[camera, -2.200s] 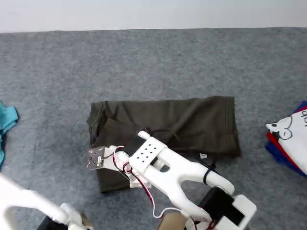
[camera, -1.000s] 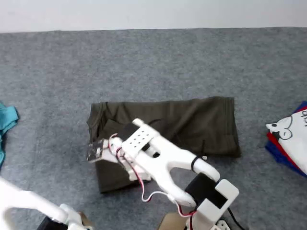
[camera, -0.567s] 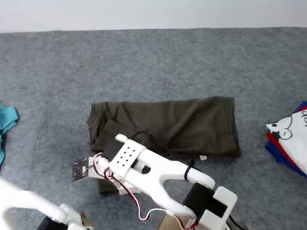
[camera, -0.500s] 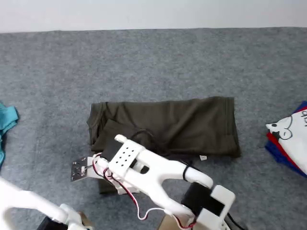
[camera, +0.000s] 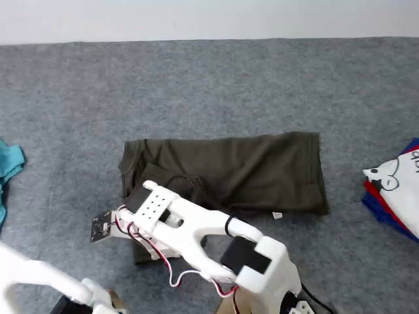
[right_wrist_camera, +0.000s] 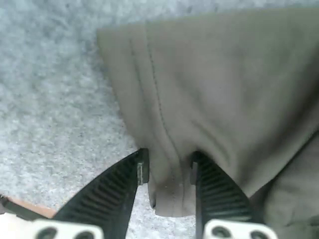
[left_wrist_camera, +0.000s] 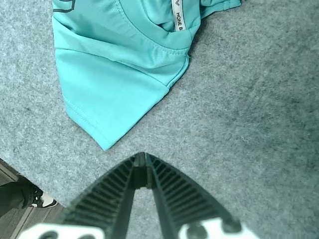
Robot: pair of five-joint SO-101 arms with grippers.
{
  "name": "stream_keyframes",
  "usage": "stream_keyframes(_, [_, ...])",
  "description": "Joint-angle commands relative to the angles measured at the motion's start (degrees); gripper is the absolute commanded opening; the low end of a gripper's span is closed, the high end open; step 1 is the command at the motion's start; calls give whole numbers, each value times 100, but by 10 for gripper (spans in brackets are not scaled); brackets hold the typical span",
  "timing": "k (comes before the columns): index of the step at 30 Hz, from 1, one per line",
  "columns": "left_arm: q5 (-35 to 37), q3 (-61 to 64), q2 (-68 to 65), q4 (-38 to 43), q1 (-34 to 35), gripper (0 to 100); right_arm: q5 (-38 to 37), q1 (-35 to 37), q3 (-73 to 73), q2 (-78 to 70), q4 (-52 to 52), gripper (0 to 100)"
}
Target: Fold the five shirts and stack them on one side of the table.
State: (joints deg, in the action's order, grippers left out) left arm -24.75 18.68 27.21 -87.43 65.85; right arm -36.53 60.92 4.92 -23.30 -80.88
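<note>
In the high view, an olive shirt [camera: 262, 170] lies part-folded at the middle of the grey desk [camera: 209, 85]. At the 3 o'clock edge sits a stack of folded shirts [camera: 396, 186], white on top of red and blue. A teal shirt [camera: 10, 163] lies crumpled at the 9 o'clock edge. The white right arm [camera: 196, 226] hangs over the olive shirt's 7 o'clock corner.

In the left wrist view, the left gripper [left_wrist_camera: 145, 164] has its fingers pressed together on nothing. It hovers above bare desk, with the teal shirt [left_wrist_camera: 124, 64] just beyond its tips.

In the right wrist view, the right gripper [right_wrist_camera: 167, 167] has its fingers apart. They straddle a stitched hem edge of the olive shirt [right_wrist_camera: 224, 89], and the cloth lies flat between them.
</note>
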Motion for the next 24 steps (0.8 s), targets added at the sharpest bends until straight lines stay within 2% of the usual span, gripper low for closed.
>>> stream_keyframes(1, [-35, -31, 123, -18, 26, 8, -18, 31, -598, -295, -259, 106])
stream_keyframes(5, [-35, -31, 123, -9, 26, 8, -255, 13, -1037, -549, -620, 13])
stream_keyframes(16, [-35, -31, 123, 0, 0, 8, -273, -532, -1697, -549, -1042, 11])
stream_keyframes(24, [-35, -31, 123, 0, -9, 8, -255, -1393, -2804, -602, -1068, 11])
